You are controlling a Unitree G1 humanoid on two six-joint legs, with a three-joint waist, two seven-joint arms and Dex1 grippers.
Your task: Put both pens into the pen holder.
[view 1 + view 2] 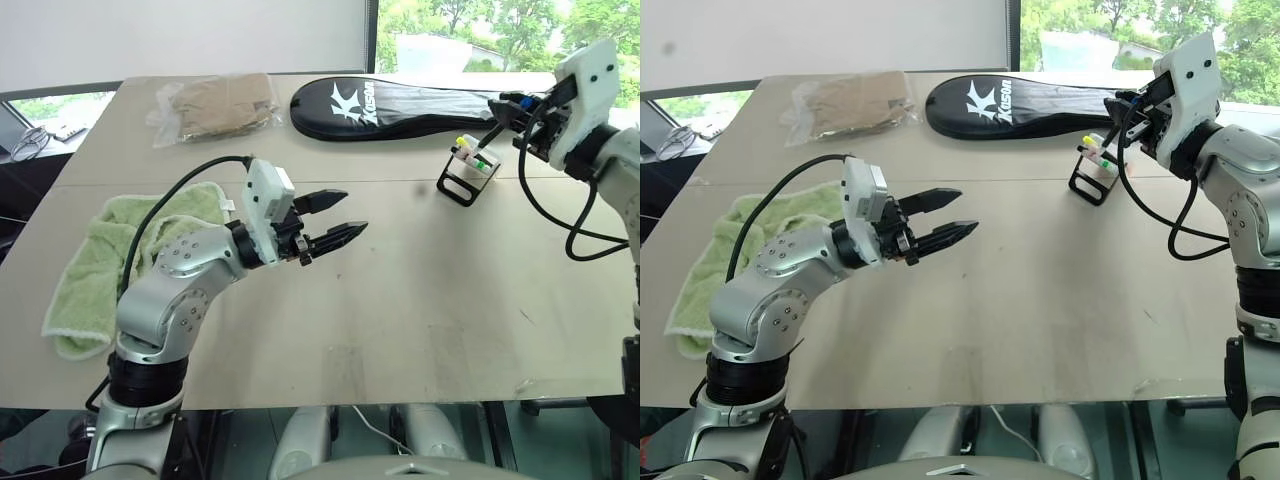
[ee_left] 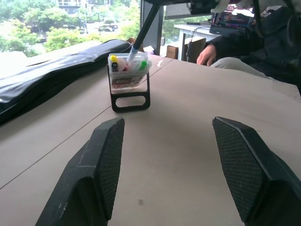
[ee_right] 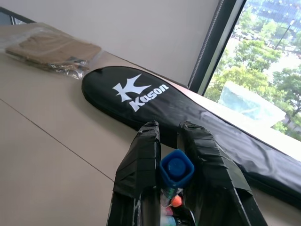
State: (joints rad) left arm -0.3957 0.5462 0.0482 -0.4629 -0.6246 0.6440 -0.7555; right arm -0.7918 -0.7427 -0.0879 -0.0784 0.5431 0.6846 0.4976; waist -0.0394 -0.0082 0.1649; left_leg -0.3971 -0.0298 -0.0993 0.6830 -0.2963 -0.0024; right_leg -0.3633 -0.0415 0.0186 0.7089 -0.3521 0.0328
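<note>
I hold blue-capped pen [image 3: 176, 170] in right tool [image 3: 175, 165] — slanting into pen holder [image 1: 470, 172] below | left tool [image 1: 335, 216] wide, empty

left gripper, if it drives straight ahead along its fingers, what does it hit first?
Probably the pen holder: in the left wrist view it stands ahead of the open left gripper, slightly off-centre toward one finger, with bare table between. Depth is unclear, so it may pass just beside it.

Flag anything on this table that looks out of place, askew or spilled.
Nothing is spilled or damaged. The green towel lies crumpled at the table's left edge. The pen holder stands upright beside the black racket case. The right gripper pinches the blue-capped pen, which slants down into the holder. The left gripper is open, empty.
</note>
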